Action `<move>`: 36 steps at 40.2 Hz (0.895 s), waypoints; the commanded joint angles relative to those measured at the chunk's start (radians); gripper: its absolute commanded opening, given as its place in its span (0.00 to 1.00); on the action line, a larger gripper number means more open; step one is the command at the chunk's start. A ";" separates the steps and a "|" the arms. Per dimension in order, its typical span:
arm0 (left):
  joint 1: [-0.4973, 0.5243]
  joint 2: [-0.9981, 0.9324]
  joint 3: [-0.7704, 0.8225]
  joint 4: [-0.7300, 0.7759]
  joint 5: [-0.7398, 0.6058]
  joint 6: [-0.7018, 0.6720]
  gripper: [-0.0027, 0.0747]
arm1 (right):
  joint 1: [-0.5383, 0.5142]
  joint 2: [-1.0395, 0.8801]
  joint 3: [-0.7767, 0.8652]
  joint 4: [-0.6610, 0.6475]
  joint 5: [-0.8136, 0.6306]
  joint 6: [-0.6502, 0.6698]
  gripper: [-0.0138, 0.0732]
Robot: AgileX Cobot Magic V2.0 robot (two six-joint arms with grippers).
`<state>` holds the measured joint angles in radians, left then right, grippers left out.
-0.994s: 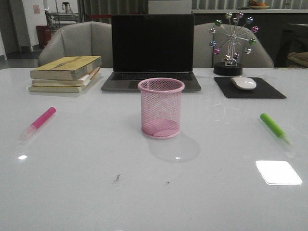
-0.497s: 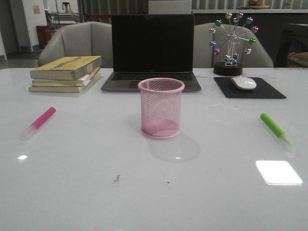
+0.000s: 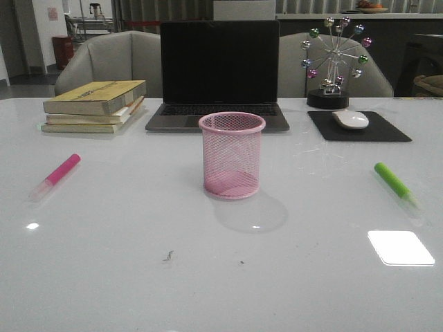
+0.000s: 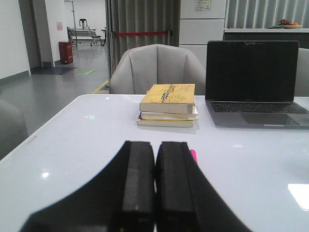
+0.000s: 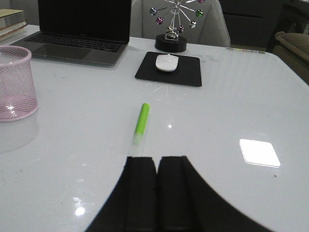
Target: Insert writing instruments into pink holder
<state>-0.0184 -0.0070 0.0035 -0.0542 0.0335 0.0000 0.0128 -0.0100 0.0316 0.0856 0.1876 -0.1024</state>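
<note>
The pink mesh holder (image 3: 232, 155) stands upright and empty in the middle of the table; it also shows in the right wrist view as the pink holder (image 5: 14, 84). The magenta marker (image 3: 57, 174) lies flat at the left, the green marker (image 3: 396, 184) flat at the right. No gripper shows in the front view. My left gripper (image 4: 154, 145) is slightly open with nothing in it, and only a tip of the magenta marker (image 4: 193, 154) peeks past its finger. My right gripper (image 5: 157, 159) is slightly open and empty, high above the table and well back from the green marker (image 5: 142, 121).
An open laptop (image 3: 219, 72) sits behind the holder. A stack of books (image 3: 93, 105) lies at the back left. A white mouse (image 3: 350, 119) on a black pad (image 3: 360, 128) and a ball-wheel ornament (image 3: 333, 66) are at the back right. Chairs stand beyond the table's far edge.
</note>
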 commanded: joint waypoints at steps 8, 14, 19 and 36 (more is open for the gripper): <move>-0.004 -0.017 0.016 -0.008 -0.091 0.000 0.18 | -0.004 -0.019 -0.007 -0.004 -0.108 -0.003 0.22; -0.004 -0.017 0.016 -0.008 -0.091 0.000 0.18 | -0.004 -0.019 -0.007 -0.004 -0.113 -0.003 0.22; -0.004 -0.017 0.016 -0.008 -0.091 0.000 0.18 | -0.004 -0.019 -0.007 -0.004 -0.157 -0.003 0.22; -0.004 -0.017 -0.016 -0.006 -0.141 0.000 0.18 | -0.004 -0.019 -0.008 0.061 -0.341 0.033 0.22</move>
<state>-0.0184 -0.0070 0.0035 -0.0542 -0.0152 0.0000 0.0128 -0.0100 0.0316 0.1131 -0.0503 -0.0899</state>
